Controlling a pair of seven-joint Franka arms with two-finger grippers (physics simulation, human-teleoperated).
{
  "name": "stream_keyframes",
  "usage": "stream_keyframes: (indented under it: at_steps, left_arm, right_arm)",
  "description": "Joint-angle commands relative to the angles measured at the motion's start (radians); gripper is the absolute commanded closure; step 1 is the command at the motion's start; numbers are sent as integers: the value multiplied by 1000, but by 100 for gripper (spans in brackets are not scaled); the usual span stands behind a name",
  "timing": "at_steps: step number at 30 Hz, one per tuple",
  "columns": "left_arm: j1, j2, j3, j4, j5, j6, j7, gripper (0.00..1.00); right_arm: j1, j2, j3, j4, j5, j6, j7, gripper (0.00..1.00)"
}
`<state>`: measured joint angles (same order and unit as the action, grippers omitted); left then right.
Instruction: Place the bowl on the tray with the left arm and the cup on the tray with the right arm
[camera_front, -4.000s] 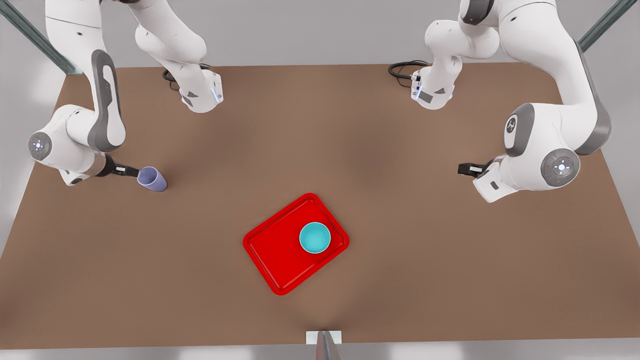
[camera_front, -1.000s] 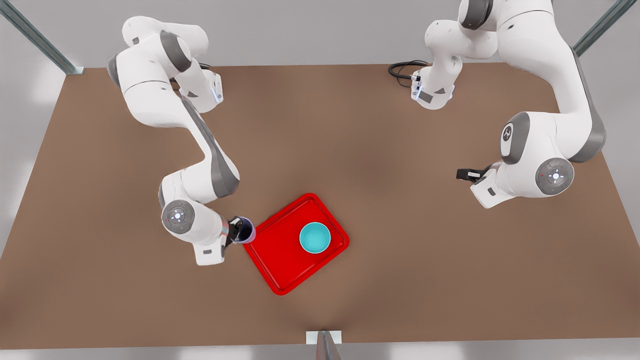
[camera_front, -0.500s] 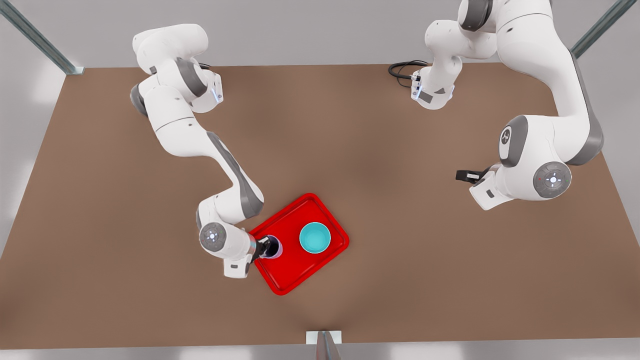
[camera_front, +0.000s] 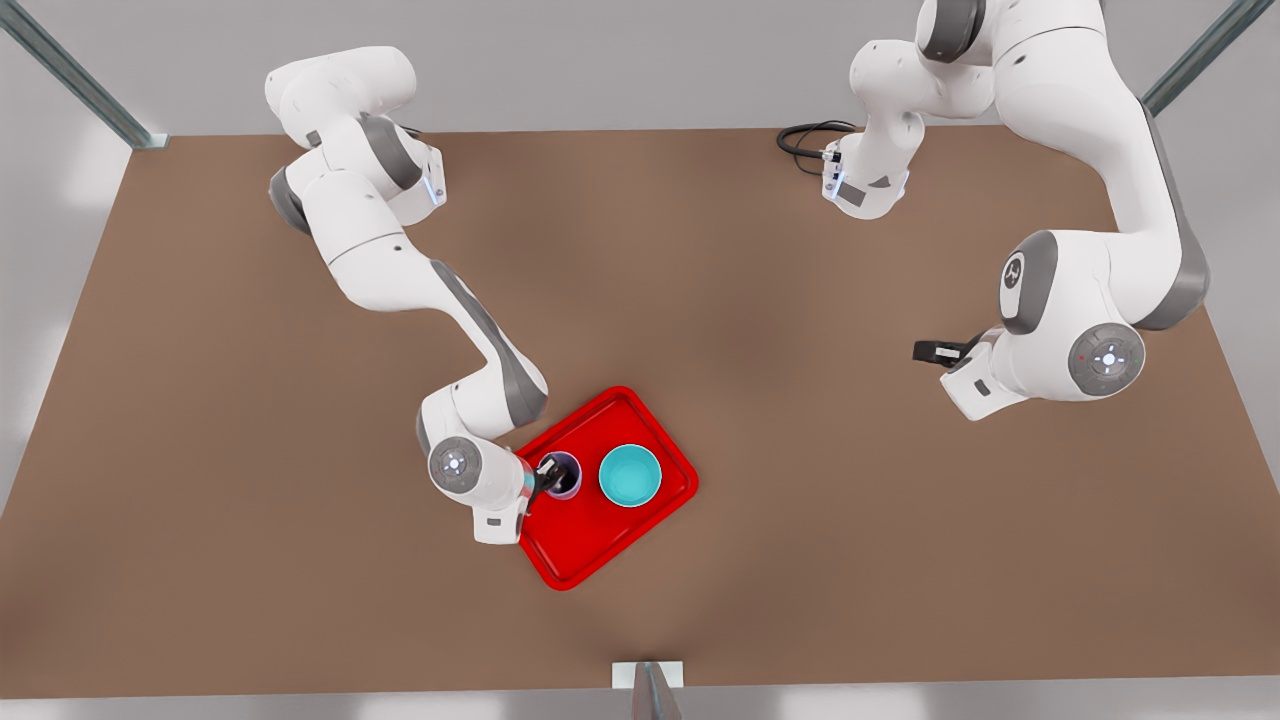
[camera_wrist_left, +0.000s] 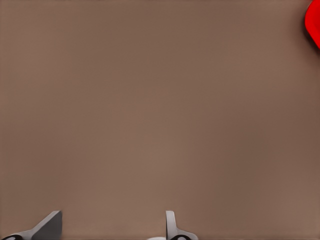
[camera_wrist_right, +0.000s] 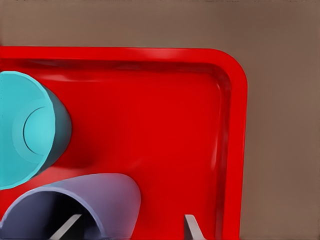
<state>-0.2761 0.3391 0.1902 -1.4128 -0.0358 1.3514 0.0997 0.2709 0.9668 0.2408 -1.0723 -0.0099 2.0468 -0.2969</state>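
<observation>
Having let go of the pale lavender tapered cup (camera_front: 560, 474) on the flat red tray (camera_front: 580, 550), the right gripper (camera_front: 547, 478) is open around the cup's wall at nine o'clock of the seated teal bowl (camera_front: 630, 475), while the left gripper (camera_front: 925, 350), jaws parted, waits above the bench (camera_front: 800, 560).

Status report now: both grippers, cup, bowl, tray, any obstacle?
Right gripper open around cup's wall, cup on tray. Bowl on tray, beside cup, apart. Left gripper open, waiting over bare table. Nothing in the way.
</observation>
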Motion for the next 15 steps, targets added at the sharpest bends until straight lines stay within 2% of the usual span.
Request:
stream_keyframes:
  at_steps: [1,2,4,7,9,10,11,12,15]
  left_arm:
    - [0,0,0,0,1,0,0,0]
    - [0,0,0,0,1,0,0,0]
    - [0,0,0,6,1,0,0,0]
    - [0,0,0,8,-1,0,-2,0]
    - [0,-2,2,21,-7,2,-2,0]
    - [0,-2,2,21,-6,2,-2,0]
    - [0,-5,5,43,-6,0,-2,0]
    - [2,-12,5,52,-3,0,5,0]
    - [2,-3,3,74,4,0,0,0]
  right_arm:
    - [-1,-2,0,0,1,-3,1,0]
    - [-4,-28,0,-2,2,-40,8,0]
    - [-61,-129,-6,0,1,-247,113,0]
    - [-153,-249,-12,3,27,-321,173,0]
    - [-260,-410,-48,46,25,-562,300,0]
    - [-334,-534,-48,-55,19,-616,341,0]
    - [-335,-706,-121,-244,18,-606,343,0]
    - [-337,-811,-150,-352,16,-587,343,0]
    - [-375,-861,-167,-399,16,-570,340,0]
